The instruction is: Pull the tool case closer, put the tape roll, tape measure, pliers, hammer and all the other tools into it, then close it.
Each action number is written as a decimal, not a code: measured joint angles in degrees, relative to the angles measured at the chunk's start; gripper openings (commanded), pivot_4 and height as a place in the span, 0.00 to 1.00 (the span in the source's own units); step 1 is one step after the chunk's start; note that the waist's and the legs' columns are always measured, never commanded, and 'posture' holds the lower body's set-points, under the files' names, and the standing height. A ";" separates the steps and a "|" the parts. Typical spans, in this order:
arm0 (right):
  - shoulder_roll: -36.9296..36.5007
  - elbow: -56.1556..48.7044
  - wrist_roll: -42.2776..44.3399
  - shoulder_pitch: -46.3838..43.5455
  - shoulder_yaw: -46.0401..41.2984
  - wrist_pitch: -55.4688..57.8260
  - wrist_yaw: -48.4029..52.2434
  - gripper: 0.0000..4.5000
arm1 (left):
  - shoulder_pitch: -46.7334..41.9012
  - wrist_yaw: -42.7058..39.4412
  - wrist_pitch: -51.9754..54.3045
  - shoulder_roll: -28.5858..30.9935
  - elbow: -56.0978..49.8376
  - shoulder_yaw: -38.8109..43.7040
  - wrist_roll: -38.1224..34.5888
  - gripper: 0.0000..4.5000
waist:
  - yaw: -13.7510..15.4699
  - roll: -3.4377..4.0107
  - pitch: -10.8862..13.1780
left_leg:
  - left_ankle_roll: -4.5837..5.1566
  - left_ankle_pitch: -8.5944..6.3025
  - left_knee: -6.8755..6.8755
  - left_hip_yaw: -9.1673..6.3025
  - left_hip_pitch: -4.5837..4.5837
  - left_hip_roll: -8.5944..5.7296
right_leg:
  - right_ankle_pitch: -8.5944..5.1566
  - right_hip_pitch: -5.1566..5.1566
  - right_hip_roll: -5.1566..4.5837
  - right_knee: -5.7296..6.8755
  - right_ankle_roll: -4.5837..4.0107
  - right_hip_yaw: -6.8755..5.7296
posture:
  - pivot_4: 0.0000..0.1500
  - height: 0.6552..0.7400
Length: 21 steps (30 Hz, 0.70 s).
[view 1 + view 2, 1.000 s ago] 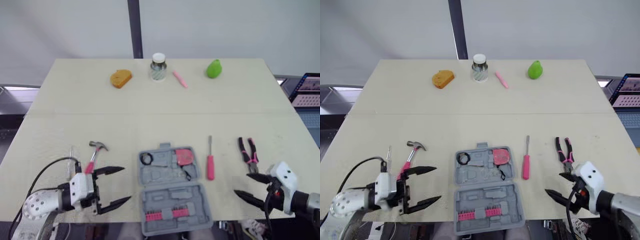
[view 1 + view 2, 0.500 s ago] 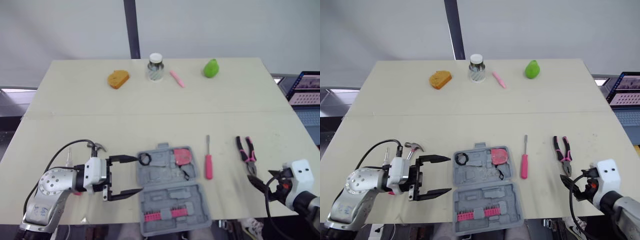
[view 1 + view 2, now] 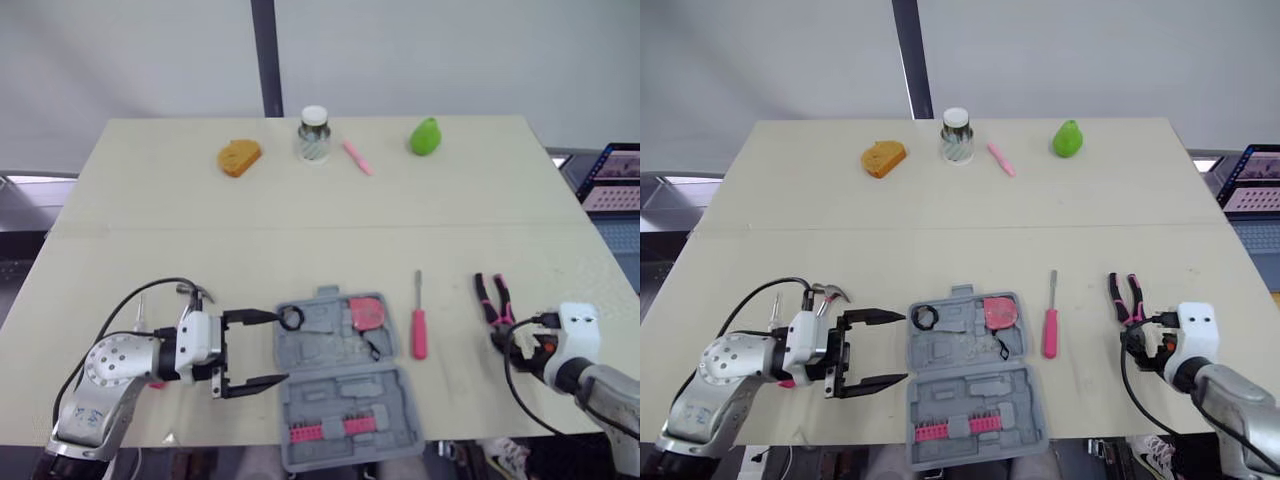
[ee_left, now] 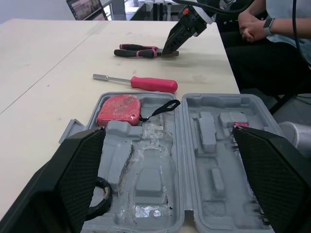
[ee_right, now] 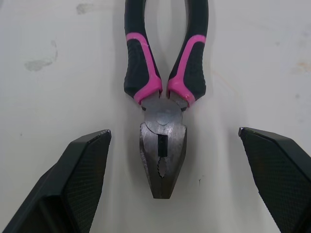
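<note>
Fingers (image 5: pixel 73 184) spread wide, the right gripper (image 5: pixel 175 130) straddled the pliers (image 5: pixel 163 121) on the table (image 3: pixel 300 250), seemingly poised to grasp them; the left gripper (image 3: pixel 278 347), equally spread, faced the tool case (image 3: pixel 345 385)

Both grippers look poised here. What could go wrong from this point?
The right gripper stands open over the metal head of the pliers, not the handles; closing there might let them slip or swing. The left gripper, open, has its fingertips at the left edge of the tool case, whose near end seems to slightly overhang the edge of the table; a shove could tip it off.
</note>
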 measured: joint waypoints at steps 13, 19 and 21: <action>0.58 4.71 -3.19 -4.14 3.70 -4.15 -0.23 0.99 | 0.78 1.77 0.04 0.00 -0.58 0.03 0.44 1.00 | -0.85 0.00 -0.01 | 0.00 0.00 0.00 0.02 0.02 0.02 | 0.00 0.02 0.02 0.03 0.00 -0.01 | 1.00 0.47; 0.58 5.12 -3.17 -4.30 4.09 -4.90 -0.22 0.81 | 0.80 2.32 0.04 0.00 -1.05 0.03 0.56 1.00 | -1.33 -0.01 -0.01 | 0.00 0.00 -0.03 0.01 0.01 0.02 | 0.00 0.03 0.02 0.05 0.01 -0.01 | 1.00 0.47; 0.58 5.23 -3.15 -4.40 4.09 -5.00 -0.22 0.62 | 0.80 2.47 0.04 0.00 -1.15 0.00 0.62 1.00 | -1.33 -0.01 -0.01 | 0.00 0.00 -0.03 0.01 0.01 0.02 | 0.00 0.03 0.02 0.05 0.01 -0.01 | 1.00 0.47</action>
